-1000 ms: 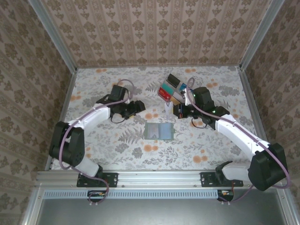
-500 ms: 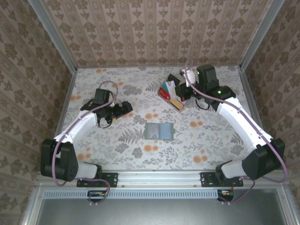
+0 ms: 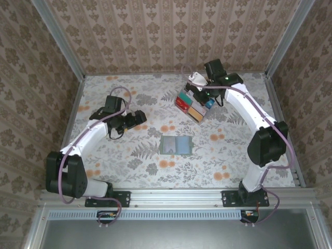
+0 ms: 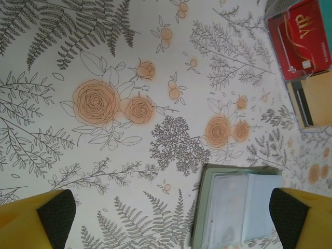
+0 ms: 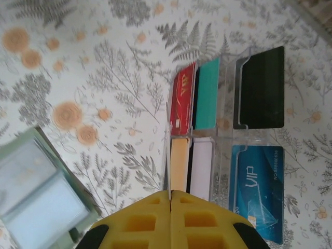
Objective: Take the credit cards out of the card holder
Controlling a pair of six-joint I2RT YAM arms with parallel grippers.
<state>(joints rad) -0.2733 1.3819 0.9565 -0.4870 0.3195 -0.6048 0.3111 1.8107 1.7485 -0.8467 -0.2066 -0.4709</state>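
Risk lies far right: credit cards point(image 5: 207, 93) sit in a clear tray point(image 5: 226, 104), under the right gripper point(image 5: 170, 197), pinched shut on a thin whitish card, which could scatter them if lowered. Card holder point(image 3: 175, 145) lies open mid-table. Left gripper point(image 3: 139, 119) gapes wide, holding nothing.

The sage card holder point(image 3: 175, 145) is lying open and flat on the bench point(image 3: 119, 161), pale pockets facing up. The credit cards point(image 5: 207, 93) are sitting grouped well beyond it, red, teal, black, blue, tan and whitish, some apparently leaning on edge.
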